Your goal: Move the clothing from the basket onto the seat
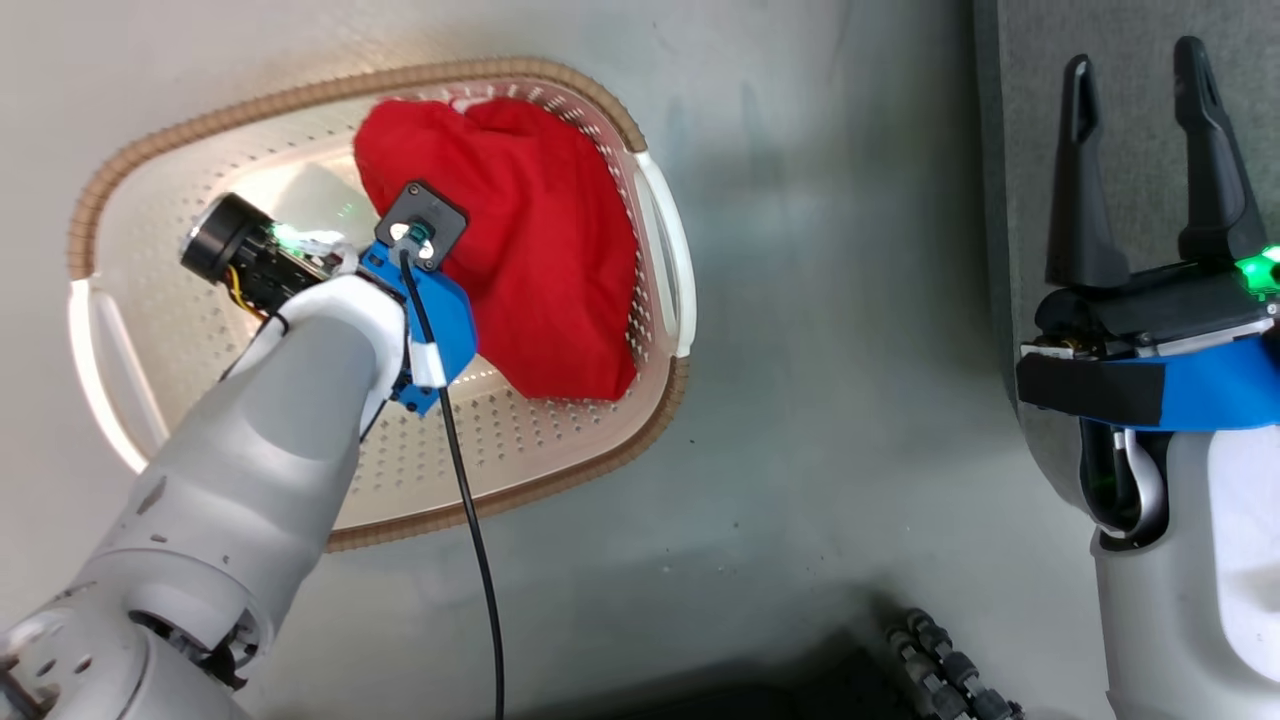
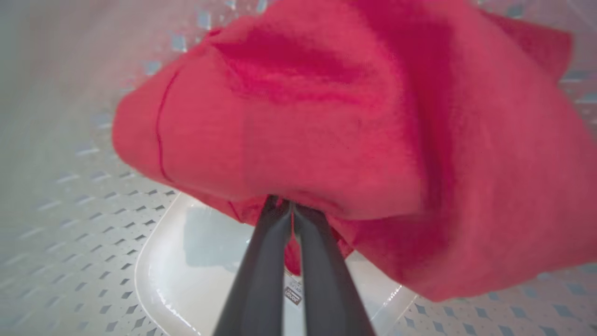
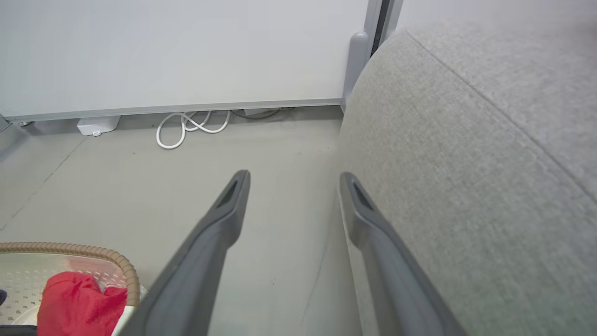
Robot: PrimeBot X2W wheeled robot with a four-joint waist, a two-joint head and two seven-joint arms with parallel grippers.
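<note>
A bright red garment lies bunched in the right half of the cream basket on the floor. No white stripe or cuff shows on it. My left arm reaches down into the basket, and its wrist covers the fingers in the head view. In the left wrist view my left gripper is shut, pinching the lower edge of the red garment above the basket floor. My right gripper stands open and empty beside the light grey seat.
Grey floor separates the basket from the seat. A coiled white cable and a white box lie along the far wall. A black cable hangs from my left wrist. My base's wheels show at the bottom.
</note>
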